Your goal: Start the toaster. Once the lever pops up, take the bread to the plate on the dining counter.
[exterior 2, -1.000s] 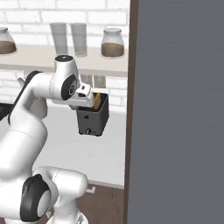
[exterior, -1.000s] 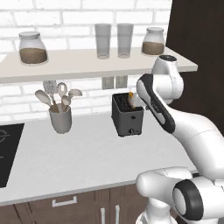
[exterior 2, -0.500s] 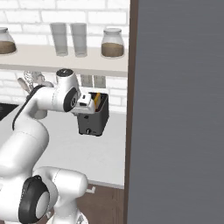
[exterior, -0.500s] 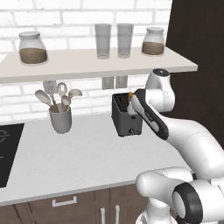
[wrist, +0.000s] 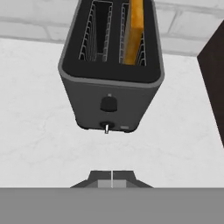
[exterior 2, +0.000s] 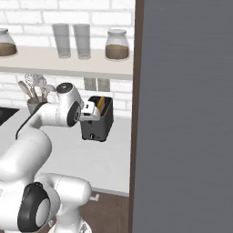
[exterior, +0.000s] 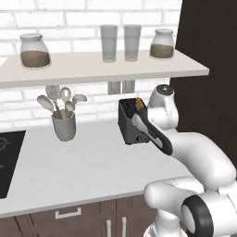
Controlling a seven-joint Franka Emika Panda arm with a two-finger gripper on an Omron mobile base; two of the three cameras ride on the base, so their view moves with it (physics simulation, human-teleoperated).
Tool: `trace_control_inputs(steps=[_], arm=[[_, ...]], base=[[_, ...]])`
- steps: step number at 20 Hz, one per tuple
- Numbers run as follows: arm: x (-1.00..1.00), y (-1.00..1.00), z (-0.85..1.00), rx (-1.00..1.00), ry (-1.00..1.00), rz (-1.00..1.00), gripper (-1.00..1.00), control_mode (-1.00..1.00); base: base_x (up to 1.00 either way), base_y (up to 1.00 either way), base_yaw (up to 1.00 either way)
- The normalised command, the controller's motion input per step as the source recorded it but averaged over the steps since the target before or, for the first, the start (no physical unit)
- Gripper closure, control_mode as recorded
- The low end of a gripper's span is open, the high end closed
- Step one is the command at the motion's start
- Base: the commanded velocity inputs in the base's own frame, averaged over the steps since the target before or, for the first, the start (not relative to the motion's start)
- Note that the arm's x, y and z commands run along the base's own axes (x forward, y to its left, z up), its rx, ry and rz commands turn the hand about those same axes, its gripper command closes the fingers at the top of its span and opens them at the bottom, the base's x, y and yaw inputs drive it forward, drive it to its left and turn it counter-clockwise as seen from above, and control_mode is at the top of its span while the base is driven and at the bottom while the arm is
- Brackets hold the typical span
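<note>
Pincer (wrist: 112,177) shut, empty, now swung down in front of toaster (wrist: 111,65) w/ bread (wrist: 132,30) in slot.

A dark grey toaster (wrist: 111,81) holds an orange-yellow slice of bread (wrist: 132,33). It stands on a pale, faintly marbled worktop (exterior: 78,166) before a white brick wall (exterior: 69,7).
</note>
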Motion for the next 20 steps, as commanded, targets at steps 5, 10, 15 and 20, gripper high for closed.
trace_control_inputs(steps=[5,10,15,20], arm=[[0.32,0.0,0.0,0.0,0.0,0.0,1.0,-1.0],[0.36,0.01,-0.01,0.0,0.0,0.0,1.0,-1.0],[0.25,0.02,-0.14,0.0,0.0,0.0,1.0,-1.0],[0.12,0.05,-0.27,0.0,0.0,0.0,1.0,-1.0]], base=[[0.0,0.0,0.0],[0.0,0.0,0.0],[0.0,0.0,0.0],[0.0,0.0,0.0]])
